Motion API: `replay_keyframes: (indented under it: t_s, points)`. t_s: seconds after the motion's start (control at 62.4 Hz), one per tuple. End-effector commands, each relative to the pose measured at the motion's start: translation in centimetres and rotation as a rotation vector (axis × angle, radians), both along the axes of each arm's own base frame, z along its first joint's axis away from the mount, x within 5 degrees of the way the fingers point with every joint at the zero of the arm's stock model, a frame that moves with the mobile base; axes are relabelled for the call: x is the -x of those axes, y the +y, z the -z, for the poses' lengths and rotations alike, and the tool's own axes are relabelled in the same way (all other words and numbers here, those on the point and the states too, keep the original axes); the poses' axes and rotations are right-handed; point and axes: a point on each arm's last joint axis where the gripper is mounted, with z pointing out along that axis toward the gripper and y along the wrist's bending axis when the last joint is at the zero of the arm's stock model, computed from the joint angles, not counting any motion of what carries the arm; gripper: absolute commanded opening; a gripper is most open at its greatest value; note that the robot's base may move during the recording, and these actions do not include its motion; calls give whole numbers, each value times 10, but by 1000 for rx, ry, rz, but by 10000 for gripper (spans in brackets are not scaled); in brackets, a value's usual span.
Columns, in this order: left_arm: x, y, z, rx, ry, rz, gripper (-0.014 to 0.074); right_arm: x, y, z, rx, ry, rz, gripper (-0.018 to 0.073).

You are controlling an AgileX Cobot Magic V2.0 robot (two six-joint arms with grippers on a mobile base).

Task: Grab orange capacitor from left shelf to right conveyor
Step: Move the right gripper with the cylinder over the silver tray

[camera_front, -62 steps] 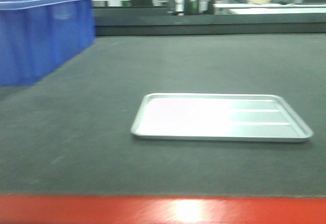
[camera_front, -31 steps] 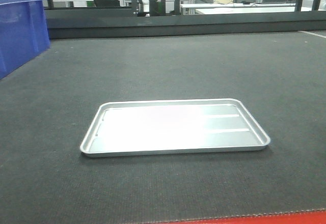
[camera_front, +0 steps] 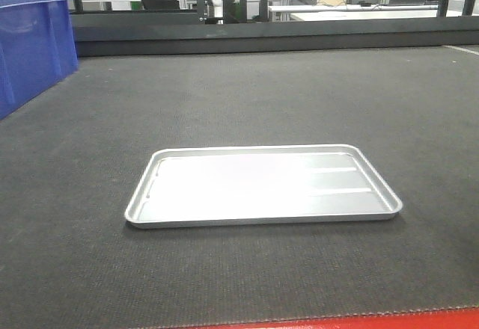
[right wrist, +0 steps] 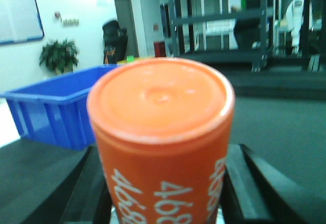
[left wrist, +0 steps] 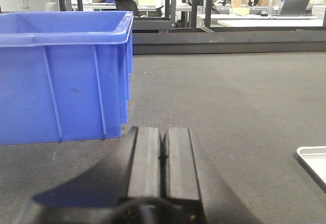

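Note:
The orange capacitor (right wrist: 160,107), with white numerals on its side, fills the right wrist view, its flat top toward the camera. My right gripper (right wrist: 164,152) is shut on it, one black finger on each side. The right conveyor (camera_front: 299,90), a dark textured belt with a red front edge (camera_front: 359,321), spreads across the front view. In the left wrist view my left gripper (left wrist: 163,131) hangs low over the belt, fingers pressed together on nothing. The left shelf is out of view. Neither gripper shows in the front view.
A flat silver tray (camera_front: 262,187) lies on the belt near the front; its corner (left wrist: 313,158) shows in the left wrist view. A blue plastic bin (camera_front: 34,45) (left wrist: 61,76) (right wrist: 56,107) stands on the belt's left. Racks and benches lie beyond.
The front view has swung and steadied: the tray slid left in frame, the blue bin moved toward the left edge, and the red front edge dropped to the bottom.

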Motion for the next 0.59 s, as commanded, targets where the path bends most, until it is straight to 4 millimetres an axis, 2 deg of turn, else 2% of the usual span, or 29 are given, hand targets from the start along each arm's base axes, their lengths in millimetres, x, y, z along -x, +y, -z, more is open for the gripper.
replay_keyframes:
  t_s: [0.0, 0.096, 0.305, 0.513, 0.577]
  points:
    - [0, 0, -10, 14, -85, 4, -105, -17, 16, -18, -25, -70, -33, 57]
    - [0, 0, -10, 14, -85, 4, -105, -44, 37, -15, 24, -21, -50, 57]
    - [0, 0, -10, 14, -85, 4, -105, -106, 84, 7, 109, 114, -87, 57]
    - [0, 0, -10, 14, -85, 4, -105, -149, 121, 35, 60, 77, -156, 57]
    - [0, 0, -10, 14, -85, 4, -105, -159, 130, 50, 59, 92, -170, 57]
